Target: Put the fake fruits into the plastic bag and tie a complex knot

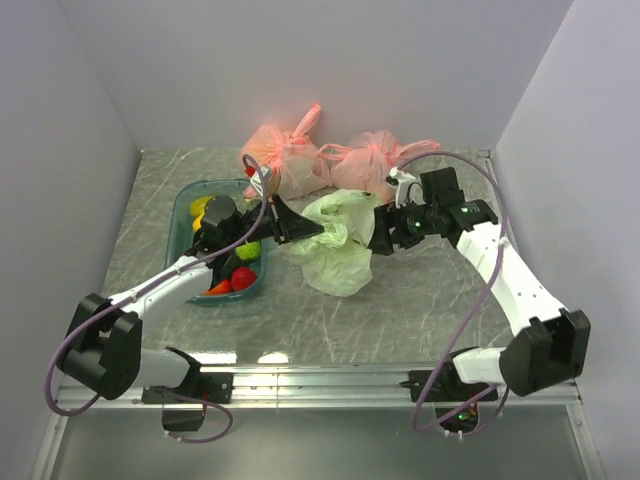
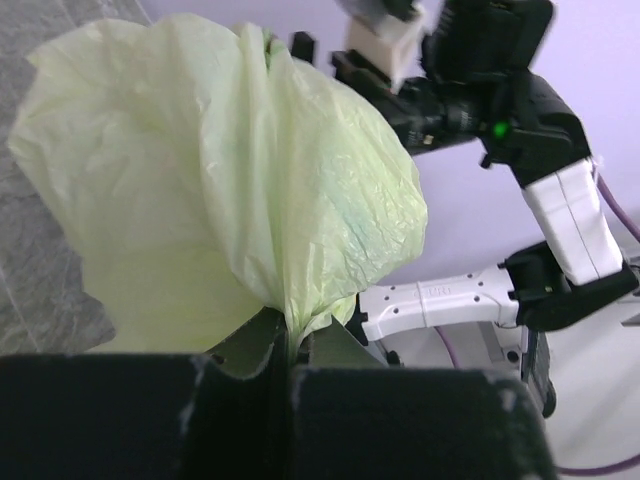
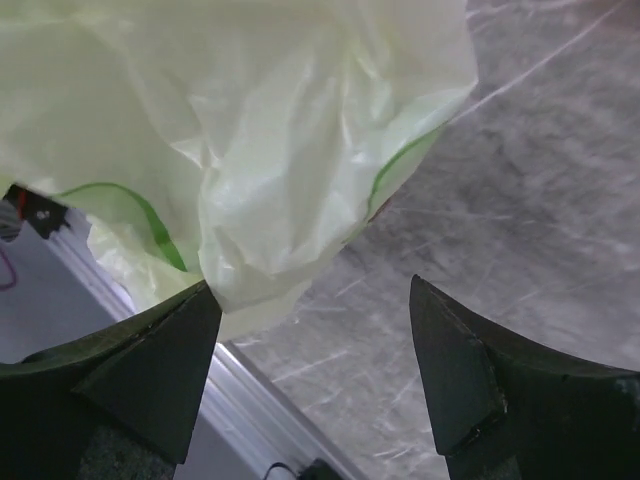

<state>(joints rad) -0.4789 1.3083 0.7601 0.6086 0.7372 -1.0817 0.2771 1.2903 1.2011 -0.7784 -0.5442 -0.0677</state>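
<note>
The pale green plastic bag (image 1: 335,243) hangs crumpled at the table's middle, between my two grippers. My left gripper (image 1: 305,229) is shut on a bunched fold of the plastic bag (image 2: 230,190) and holds it up from the left. My right gripper (image 1: 380,232) is open beside the bag's right side, its jaws wide apart; the plastic bag (image 3: 230,130) brushes its left finger (image 3: 160,370). The fake fruits (image 1: 240,270), yellow, lime-green and red, lie in a teal tray (image 1: 185,210) under my left arm. No knot shows in the green bag.
Two knotted salmon-pink bags (image 1: 285,155) (image 1: 375,160) sit at the back of the table. Grey walls close in the left, back and right sides. The right arm (image 2: 490,130) shows beyond the bag in the left wrist view.
</note>
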